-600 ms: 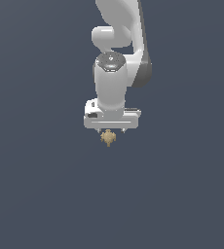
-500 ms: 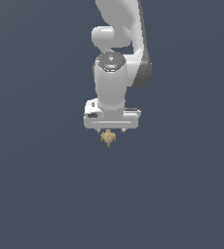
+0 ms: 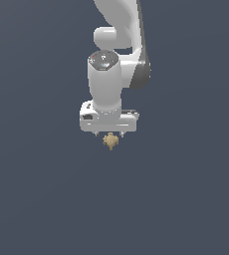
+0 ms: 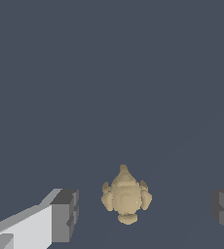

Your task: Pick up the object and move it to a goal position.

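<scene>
The object [image 4: 126, 197], a small tan lump with stubby knobs around its body, lies on the dark grey table [image 4: 109, 73]. In the wrist view it sits between the two grey fingertips [image 4: 65, 215], clear of both, with a wide gap on each side. The gripper [image 3: 108, 133] is spread wide and holds nothing. In the exterior view the object [image 3: 110, 141] shows just below the white gripper body.
</scene>
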You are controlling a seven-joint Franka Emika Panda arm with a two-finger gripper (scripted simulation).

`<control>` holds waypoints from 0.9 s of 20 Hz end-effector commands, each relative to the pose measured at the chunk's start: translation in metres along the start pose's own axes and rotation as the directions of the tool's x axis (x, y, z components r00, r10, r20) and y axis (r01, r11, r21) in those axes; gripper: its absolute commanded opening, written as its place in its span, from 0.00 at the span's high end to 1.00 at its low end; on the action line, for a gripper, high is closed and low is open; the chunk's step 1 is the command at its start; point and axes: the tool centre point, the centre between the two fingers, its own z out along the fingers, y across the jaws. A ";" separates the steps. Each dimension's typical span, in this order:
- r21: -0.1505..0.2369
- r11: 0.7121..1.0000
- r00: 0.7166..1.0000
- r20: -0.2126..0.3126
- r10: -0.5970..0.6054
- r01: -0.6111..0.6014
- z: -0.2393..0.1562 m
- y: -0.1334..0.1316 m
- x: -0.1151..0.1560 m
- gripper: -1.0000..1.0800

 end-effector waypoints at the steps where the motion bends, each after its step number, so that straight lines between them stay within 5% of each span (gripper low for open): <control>1: 0.002 1.000 1.000 -0.002 -0.002 0.002 -0.001 0.001 0.001 0.04; 18: -0.002 0.982 0.981 0.008 0.191 -0.191 0.028 -0.001 -0.016 0.04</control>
